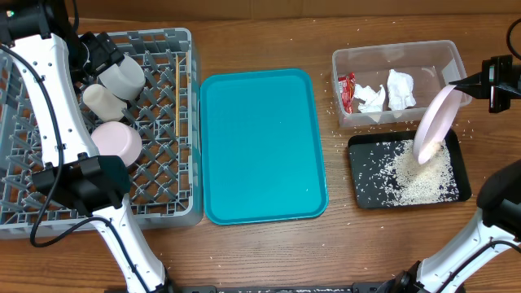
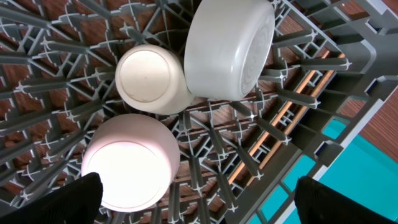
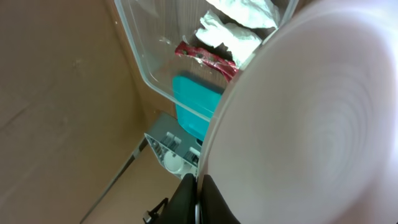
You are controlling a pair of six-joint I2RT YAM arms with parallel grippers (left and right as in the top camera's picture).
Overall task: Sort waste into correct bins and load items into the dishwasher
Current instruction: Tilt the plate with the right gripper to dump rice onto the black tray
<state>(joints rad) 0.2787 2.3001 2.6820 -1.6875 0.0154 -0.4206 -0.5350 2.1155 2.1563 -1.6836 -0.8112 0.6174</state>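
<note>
**A:** From overhead, what is the surface like?
**B:** A brown wooden table (image 1: pixel 260 41); nothing of the room shows beyond it. White rice grains (image 1: pixel 423 175) are heaped in the black tray (image 1: pixel 362 195) at the right. Strays dot the wood around it and around the clear tub (image 1: pixel 444 53) just behind.

**A:** And the counts?
**B:** One grey dish rack (image 1: pixel 163 203) is at the left. It holds two cups (image 1: pixel 102 99) (image 1: pixel 118 142), one bowl (image 1: pixel 124 75) and one pair of chopsticks (image 1: pixel 177 94) lying along its right side. One teal tray (image 1: pixel 262 146) sits in the middle. The tub has two crumpled napkins (image 1: pixel 373 98) and one red-and-white wrapper (image 1: pixel 346 91). One plate (image 1: pixel 435 124) hangs tilted over the black tray, its low edge at the rice.

**A:** Is anything in the way?
**B:** The left arm (image 1: pixel 45 98) crosses the rack and hides part of it. The right gripper (image 1: pixel 466 81) pinches the plate's upper rim.

**A:** What does the left wrist show?
**B:** It looks down into the lattice, with wood showing through. The cups and bowl are close together, one cup against the bowl. The left gripper (image 2: pixel 199 208) is spread wide and holds nothing. Only its black tips show, at the bottom corners.

**A:** And the right wrist?
**B:** The plate fills the right side and blocks most of the view. The dark fingers (image 3: pixel 186 199) are narrow on its rim. Past it are the tub with the napkins and wrapper, a sliver of teal, and a far corner of the rack.
</note>
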